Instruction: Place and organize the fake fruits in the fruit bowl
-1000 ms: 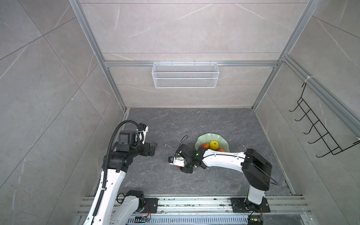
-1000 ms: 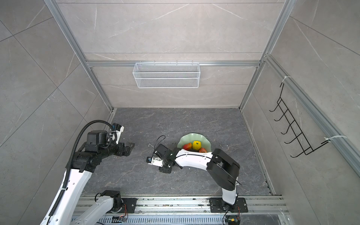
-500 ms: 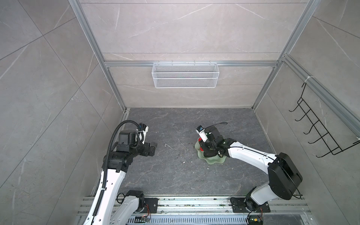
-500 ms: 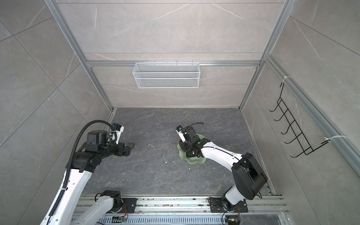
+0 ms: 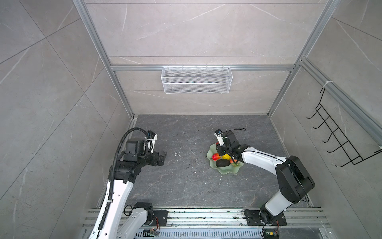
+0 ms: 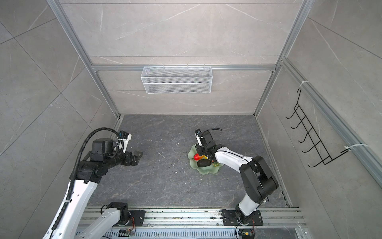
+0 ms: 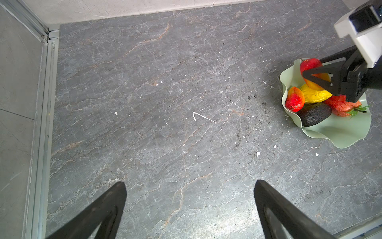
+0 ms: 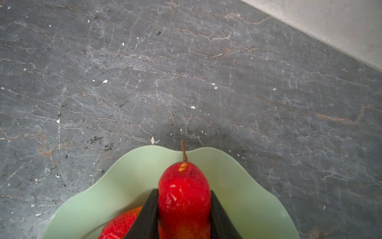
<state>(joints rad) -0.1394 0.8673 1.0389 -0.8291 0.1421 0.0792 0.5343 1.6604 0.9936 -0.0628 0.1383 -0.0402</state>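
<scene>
- Right gripper (image 8: 183,192) has its jaws pressed on the flanks of a red-orange fruit (image 8: 183,178), whose stem points out past the rim of the fruit bowl (image 8: 128,175). How far along does the job look?
- Nearly done, by the look of it. In both top views the bowl sits right of centre in the lower half of the frame, on the dark tabletop (image 5: 186,186). Four fruits lie in it, bunched to one side: the second red-orange fruit (image 7: 294,99), the yellow fruit (image 7: 315,94), the avocado (image 7: 314,113) and the strawberry (image 7: 341,104).
- And the fifth?
- That is the pinched one, over the bowl near its rim. Whether it touches the dish or hangs just above cannot be told.
- The left gripper (image 7: 189,207)?
- Spread wide and empty, well apart from the bowl, at the left of both top views.
- So what is left?
- Probably releasing that last fruit, then perhaps evening out the pile, since much of the dish lies bare.
</scene>
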